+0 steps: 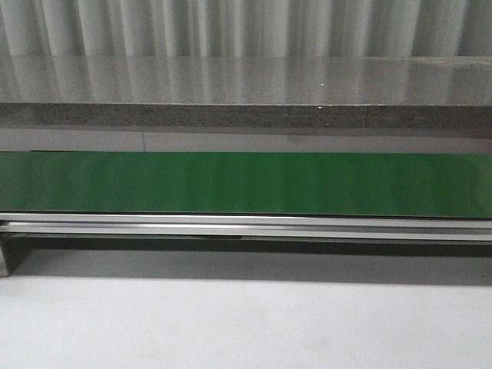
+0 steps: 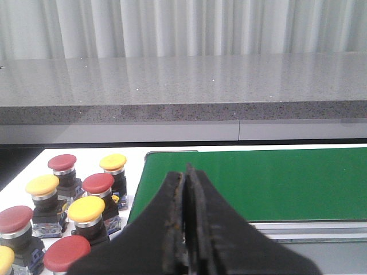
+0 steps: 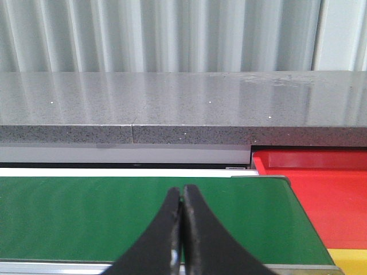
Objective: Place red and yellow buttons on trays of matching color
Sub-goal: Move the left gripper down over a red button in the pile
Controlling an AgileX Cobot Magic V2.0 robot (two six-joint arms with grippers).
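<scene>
Our left gripper (image 2: pixel 187 189) has its jaws pressed together with nothing between them, and our right gripper (image 3: pixel 182 200) is the same, tips touching and empty. Both hover over the near edge of the green belt (image 1: pixel 246 183).

Outward from the left jaws, the buttons (image 2: pixel 74 206) stand in a cluster on the white surface just off the belt's end, to the outer side of that gripper. They are upright, caps up, so each long axis is vertical; a red one (image 2: pixel 98 183) and a yellow one (image 2: pixel 86 209) sit closest to the jaws. None shows in the right wrist view.

Outward from the right jaws, the red tray (image 3: pixel 321 195) lies past the belt's other end, with a corner of the yellow tray (image 3: pixel 348 262) beside it.

So we judge the left arm is nearer the buttons and the right arm nearer the trays. The left jaws must first open.
</scene>
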